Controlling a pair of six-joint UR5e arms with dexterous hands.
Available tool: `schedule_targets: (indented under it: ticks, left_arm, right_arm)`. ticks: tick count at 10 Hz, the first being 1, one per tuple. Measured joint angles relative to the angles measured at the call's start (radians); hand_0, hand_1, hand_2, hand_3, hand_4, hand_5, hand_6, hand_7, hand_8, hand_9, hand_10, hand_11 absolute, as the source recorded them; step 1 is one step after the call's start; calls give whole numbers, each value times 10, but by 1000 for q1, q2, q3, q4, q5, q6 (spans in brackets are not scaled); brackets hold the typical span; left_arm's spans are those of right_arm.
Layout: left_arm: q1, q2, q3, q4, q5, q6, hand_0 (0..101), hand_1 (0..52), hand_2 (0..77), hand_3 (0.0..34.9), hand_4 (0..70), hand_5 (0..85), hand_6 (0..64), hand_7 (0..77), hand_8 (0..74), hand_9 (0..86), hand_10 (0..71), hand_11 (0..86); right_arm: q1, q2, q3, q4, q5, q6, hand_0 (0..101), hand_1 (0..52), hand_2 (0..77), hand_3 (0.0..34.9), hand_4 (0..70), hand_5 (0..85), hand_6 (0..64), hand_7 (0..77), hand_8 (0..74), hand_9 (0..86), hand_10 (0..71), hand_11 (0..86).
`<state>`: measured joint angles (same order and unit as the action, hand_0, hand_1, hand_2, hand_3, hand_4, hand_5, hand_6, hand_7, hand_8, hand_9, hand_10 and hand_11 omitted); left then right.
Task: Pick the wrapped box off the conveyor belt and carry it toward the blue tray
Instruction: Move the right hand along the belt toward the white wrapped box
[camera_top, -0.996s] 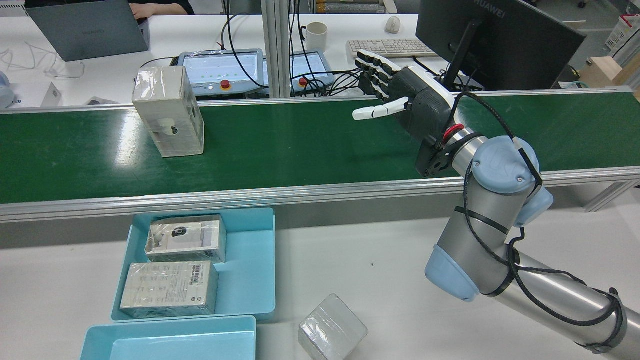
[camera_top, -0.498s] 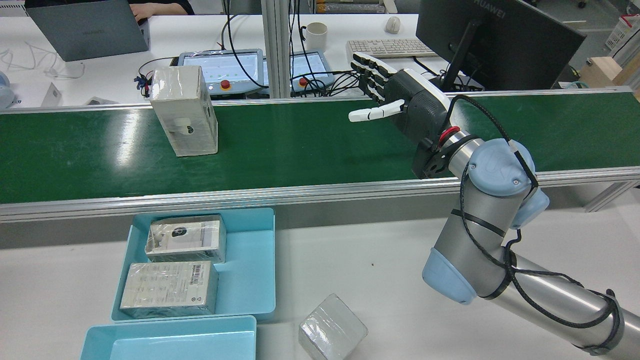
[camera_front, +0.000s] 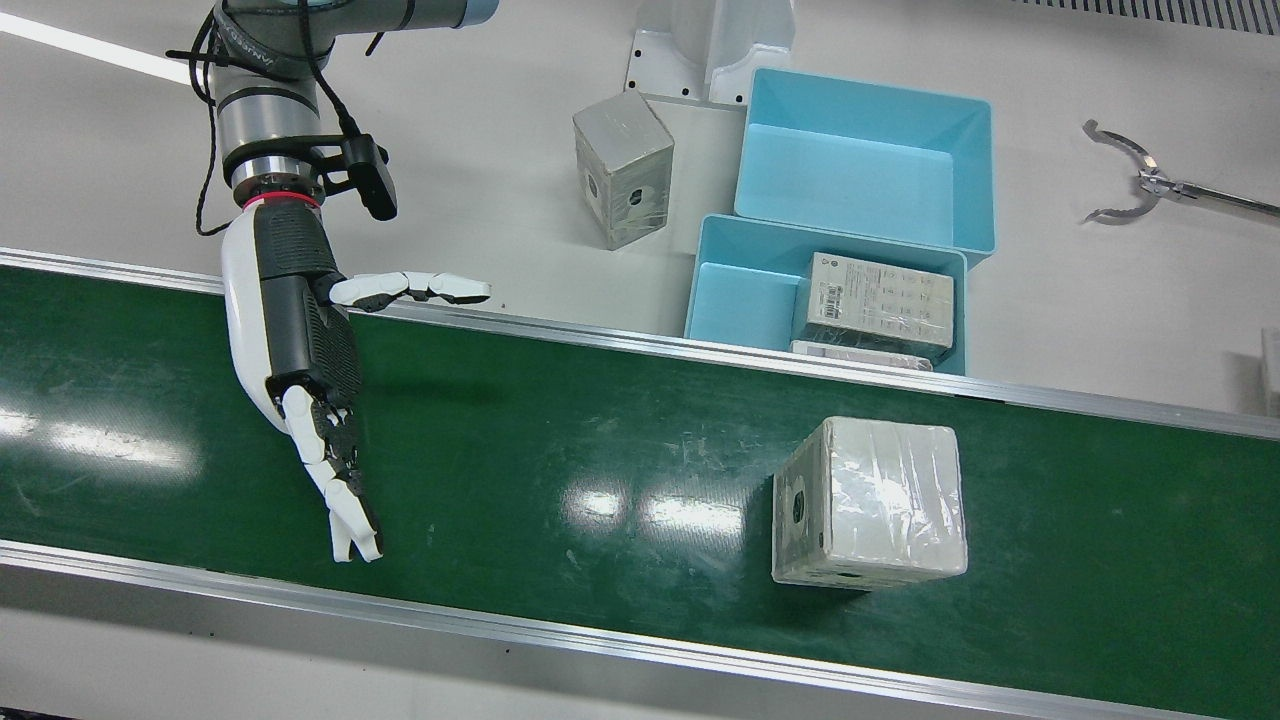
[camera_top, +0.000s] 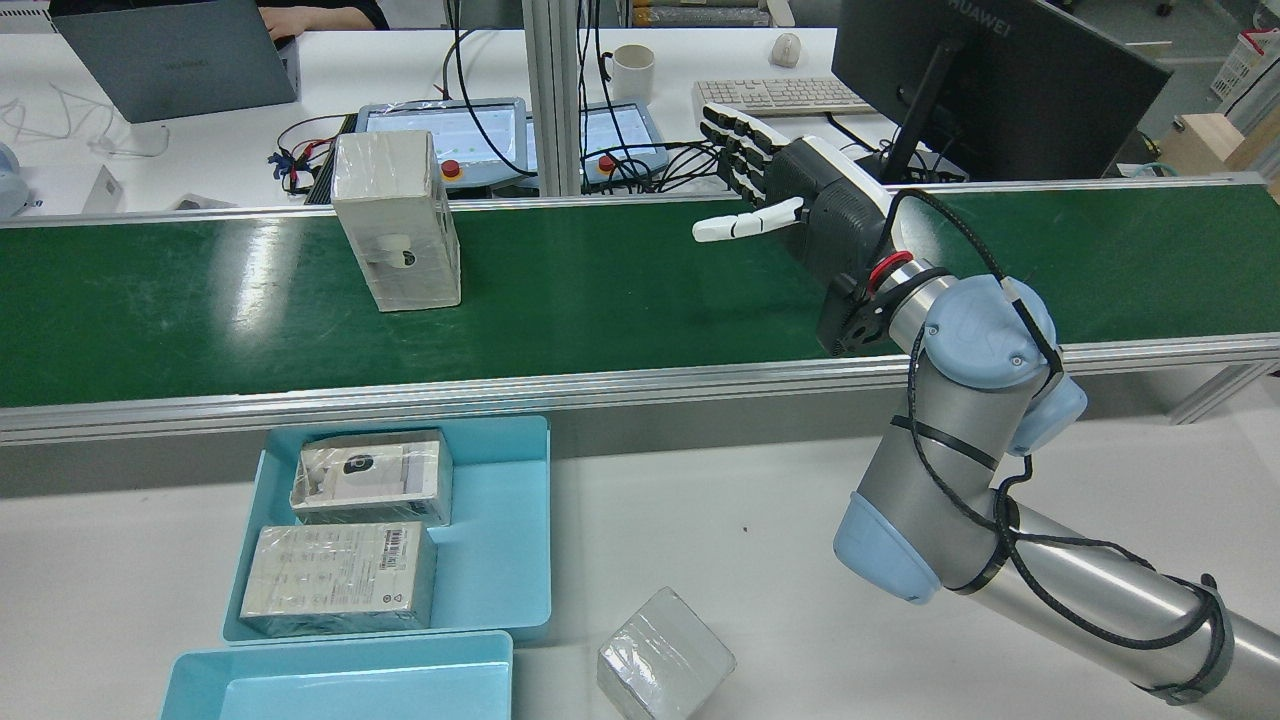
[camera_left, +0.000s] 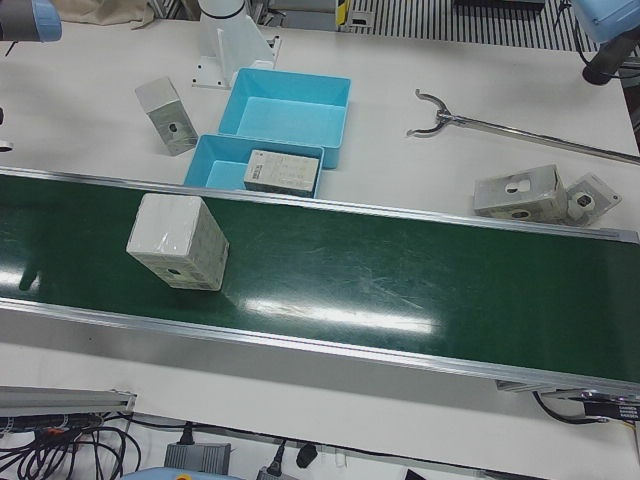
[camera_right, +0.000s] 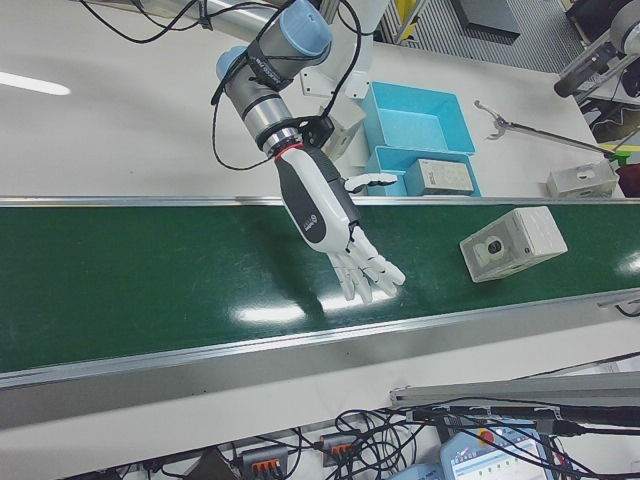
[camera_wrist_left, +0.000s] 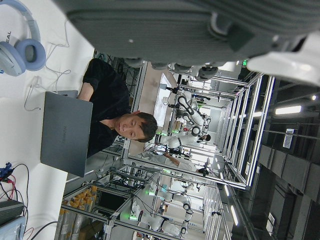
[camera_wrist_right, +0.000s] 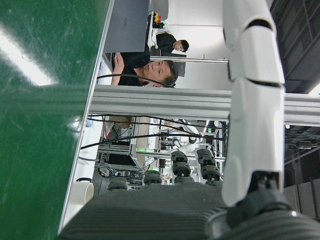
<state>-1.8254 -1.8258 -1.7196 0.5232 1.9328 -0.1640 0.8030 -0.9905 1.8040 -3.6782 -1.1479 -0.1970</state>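
While 1 wrapped box (camera_front: 868, 502) rides, 2 trays (camera_front: 866, 158).

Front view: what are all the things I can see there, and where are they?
Clear-film-wrapped white box: one, white, standing on the belt, untouched.
Green conveyor belt: one, dark green, across the middle.
Blue plastic trays: two, light blue, on the table beyond the belt.
Wrapped boxes in the nearer tray: two, whitish.
Wrapped grey box: one, grey, on the table beside the trays.
Metal claw tool: one, silver, at the view's right.
Right hand: one, white and black, open above the belt, fingers spread, apart from the box.
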Motion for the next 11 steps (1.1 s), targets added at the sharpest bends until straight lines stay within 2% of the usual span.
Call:
schedule_targets:
  ticks: [3,6,7,8,9,11]
  left_arm:
    - [0,0,0,0,0,0,0,0,5,0,0,11,0,0,0,0,0,0]
    - [0,0,0,0,0,0,0,0,11,0,0,11,0,0,0,0,0,0]
    - [0,0,0,0,0,0,0,0,11,0,0,11,0,0,0,0,0,0]
    - [0,0,0,0,0,0,0,0,11,0,0,11,0,0,0,0,0,0]
    - [0,0,0,0,0,0,0,0,11,0,0,11,0,0,0,0,0,0]
    - [0,0,0,0,0,0,0,0,11,0,0,11,0,0,0,0,5,0]
  right_arm:
    - [-3,20,-25,2,1,-1,484,158,120,104,33,93,0,55,16,16,0,11]
    - [-7,52,-54,3,2,-4,484,158,109,106,33,93,0,33,16,16,0,11]
    - [-8,58,-65,9,2,-5,480,142,98,102,33,93,0,33,16,16,0,11]
    - [-9,62,-78,18,2,-6,480,142,93,102,33,93,0,33,16,16,0,11]
    - [-10,64,-93,28,2,-6,478,142,87,86,33,93,0,22,16,16,0,11]
    - [-14,67,-124,52,2,-5,480,142,87,88,33,93,0,27,16,16,0,11]
